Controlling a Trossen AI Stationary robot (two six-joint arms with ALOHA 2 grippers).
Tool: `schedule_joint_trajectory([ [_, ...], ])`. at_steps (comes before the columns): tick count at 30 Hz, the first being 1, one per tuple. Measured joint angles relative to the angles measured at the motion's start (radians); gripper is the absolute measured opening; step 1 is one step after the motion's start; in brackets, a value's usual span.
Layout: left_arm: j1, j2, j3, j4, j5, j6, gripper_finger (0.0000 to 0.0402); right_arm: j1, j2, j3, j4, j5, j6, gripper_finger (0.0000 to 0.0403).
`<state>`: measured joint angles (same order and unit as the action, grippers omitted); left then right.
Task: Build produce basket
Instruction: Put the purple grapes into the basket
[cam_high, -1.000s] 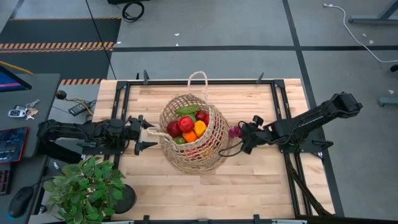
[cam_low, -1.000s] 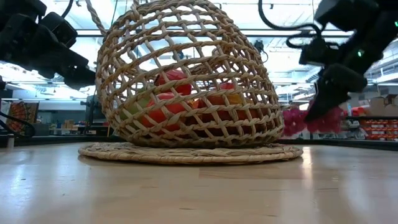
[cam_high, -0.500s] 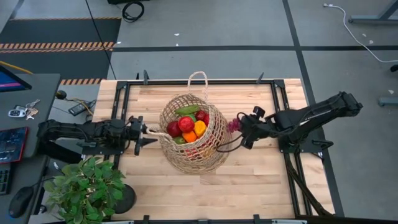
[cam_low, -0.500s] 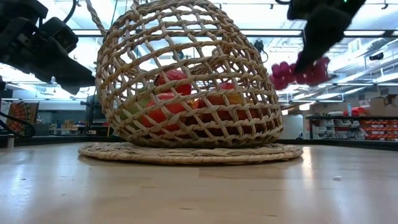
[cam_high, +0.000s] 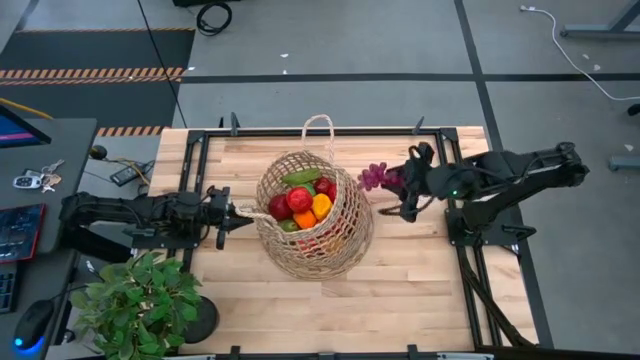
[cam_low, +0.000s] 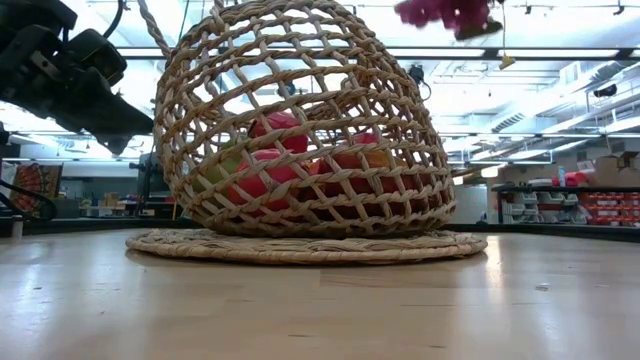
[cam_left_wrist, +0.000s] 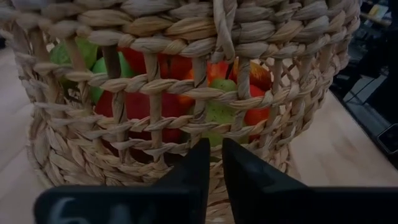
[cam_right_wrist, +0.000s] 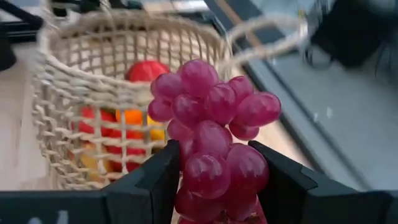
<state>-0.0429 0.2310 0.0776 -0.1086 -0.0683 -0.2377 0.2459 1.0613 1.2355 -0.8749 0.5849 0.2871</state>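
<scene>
The tan wicker basket (cam_high: 313, 215) stands mid-table on a flat woven round (cam_low: 300, 245). It holds produce (cam_high: 300, 200): red, orange, yellow and green pieces. My left gripper (cam_high: 236, 213) is at the basket's left side, shut below its small loop handle. My right gripper (cam_high: 395, 183) hovers off the basket's right rim, shut on a bunch of purple grapes (cam_right_wrist: 211, 118). The grapes (cam_low: 445, 12) sit high above the table, level with the basket's top. My left gripper has the loop handle (cam_high: 250, 213) on the basket's left rim above its two fingers (cam_left_wrist: 186, 174). It comes in level from the table's left. The basket rests on the table. My right gripper pinches the grape bunch's lower half (cam_right_wrist: 214, 177) between its two fingers (cam_right_wrist: 155, 180). The bunch is lifted clear, its free end pointing toward the basket.
A second, larger loop handle (cam_high: 318, 125) sticks out from the basket's far rim. Black frame rails (cam_high: 200, 160) run along the table's edges. A leafy potted plant (cam_high: 140, 300) stands at the near left corner. Bare wood lies near and to the right.
My left gripper has shut below the basket's left handle without shifting. My right gripper has carried the grapes up from near the table and toward the far edge, to the height of the basket's top. The basket has stayed put.
</scene>
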Motion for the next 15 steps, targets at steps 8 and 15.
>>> schedule_joint_trajectory([
  [8, 0.000, 0.000, 0.000, 0.000, 0.000, -0.013, 0.0059, 0.007, 0.001, 0.022, 0.139, 0.001, -0.705, 0.0192],
  [15, 0.000, 0.000, 0.000, 0.007, 0.000, -0.051, 0.0063, 0.006, 0.001, 0.022, 0.281, 0.029, -1.283, 0.0192],
])
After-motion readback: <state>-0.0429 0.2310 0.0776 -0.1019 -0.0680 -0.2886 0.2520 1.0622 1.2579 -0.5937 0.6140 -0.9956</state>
